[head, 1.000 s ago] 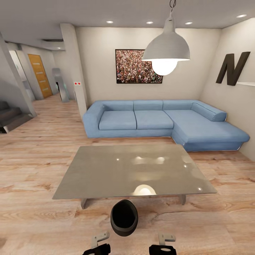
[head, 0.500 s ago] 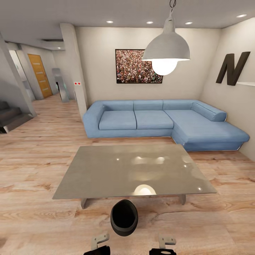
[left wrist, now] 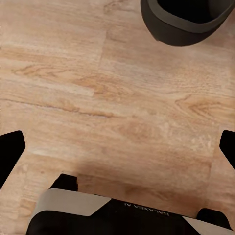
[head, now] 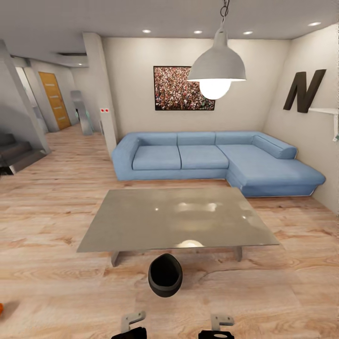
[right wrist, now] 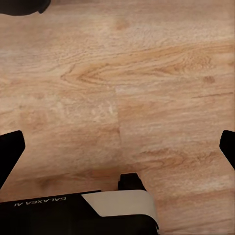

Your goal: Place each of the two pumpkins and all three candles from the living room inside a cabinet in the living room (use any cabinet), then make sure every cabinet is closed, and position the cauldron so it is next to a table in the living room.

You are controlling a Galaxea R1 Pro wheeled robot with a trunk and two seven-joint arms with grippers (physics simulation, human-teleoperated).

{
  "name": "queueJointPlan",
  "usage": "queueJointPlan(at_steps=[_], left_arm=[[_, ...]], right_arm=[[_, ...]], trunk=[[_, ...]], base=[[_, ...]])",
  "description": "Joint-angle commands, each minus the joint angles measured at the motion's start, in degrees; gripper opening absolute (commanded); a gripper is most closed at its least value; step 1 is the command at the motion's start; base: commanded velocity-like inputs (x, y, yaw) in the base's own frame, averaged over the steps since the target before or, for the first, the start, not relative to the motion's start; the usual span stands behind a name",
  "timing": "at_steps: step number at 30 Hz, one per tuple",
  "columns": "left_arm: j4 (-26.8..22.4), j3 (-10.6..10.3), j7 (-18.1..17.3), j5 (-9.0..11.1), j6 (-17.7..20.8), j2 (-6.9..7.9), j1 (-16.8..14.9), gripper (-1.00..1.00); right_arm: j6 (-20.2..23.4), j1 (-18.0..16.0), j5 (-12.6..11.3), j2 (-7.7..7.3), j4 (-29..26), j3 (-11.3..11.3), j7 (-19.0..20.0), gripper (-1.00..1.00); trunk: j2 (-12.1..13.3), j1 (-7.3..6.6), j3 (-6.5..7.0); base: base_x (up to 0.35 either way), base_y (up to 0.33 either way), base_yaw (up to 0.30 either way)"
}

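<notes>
The black cauldron stands upright on the plank floor, close to the near edge of the low grey table. Both arm ends sit at the bottom of the head view, just short of the cauldron. My left gripper is open over bare floor, with the cauldron ahead of its fingers. My right gripper is open too, with the cauldron's edge at a corner of its view. A bright-orange sliver, seemingly a pumpkin, lies on the floor at the head view's left edge. The candles and the cabinet are out of view.
A blue corner sofa stands behind the table. A pendant lamp hangs over the table. Stairs and a corridor lie to the left. A wall with a shelf closes the right side.
The camera has moved, so the table, sofa and cauldron sit slightly higher and smaller in the picture. The orange sliver has come into view at the left edge. The grippers are unchanged.
</notes>
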Motion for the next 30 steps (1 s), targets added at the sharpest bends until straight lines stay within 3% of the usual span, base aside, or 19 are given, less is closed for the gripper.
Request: queueJointPlan(at_steps=[1,9,24,30], left_arm=[[-0.1,-0.3,0.5,0.4,0.2,0.05,0.0,1.00],[-0.1,-0.2,0.5,0.4,0.2,0.07,0.0,1.00],[0.0,-0.2,0.5,0.4,0.2,0.04,0.0,1.00],[0.0,-0.2,0.5,0.4,0.3,0.04,0.0,1.00]], right_arm=[[0.2,0.0,-0.6,0.01,-0.1,0.5,-0.3,1.00],[0.2,0.0,-0.6,0.20,-0.1,0.5,-0.4,1.00],[0.1,0.0,-0.6,0.27,0.0,0.5,-0.4,1.00],[0.1,0.0,-0.6,0.27,0.0,0.5,-0.4,1.00]], trunk=[[-0.1,-0.01,-0.09],[-0.1,-0.01,-0.09],[-0.1,-0.01,-0.09],[-0.1,-0.01,-0.09]], base=[[-0.286,0.000,0.000],[-0.107,0.000,0.059],[-0.009,0.000,0.265],[-0.222,0.000,0.275]])
